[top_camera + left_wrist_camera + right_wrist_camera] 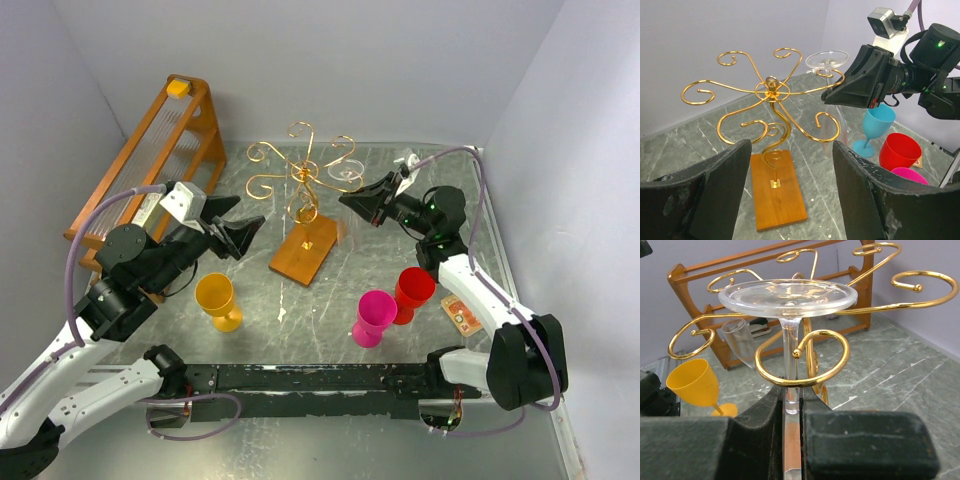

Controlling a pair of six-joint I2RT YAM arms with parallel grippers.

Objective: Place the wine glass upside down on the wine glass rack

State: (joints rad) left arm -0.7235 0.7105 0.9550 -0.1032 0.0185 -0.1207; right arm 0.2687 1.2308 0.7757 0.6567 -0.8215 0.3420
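Right wrist view: jaws of the right gripper (792,412) clamp the stem of the upside-down wine glass (790,296), inside a scroll of the wine glass rack (810,381). Left wrist view: jaws of the left gripper (790,192) stand apart, the rack at 12 o'clock. Overhead: the glass is at the rack's 2 o'clock.

A grey-green marbled tabletop (290,312) lies between pale walls. At the back left stands a tall orange-brown wooden frame (150,150) with slatted rails and a small yellow block (179,88) on its top corner. A yellow goblet (217,298) stands upright at left. Right of centre, a pink goblet (373,316) and a red goblet (412,292) stand just beside each other. A blue goblet (875,125) stands behind the red one. A small orange card (462,314) lies flat to the red goblet's right.
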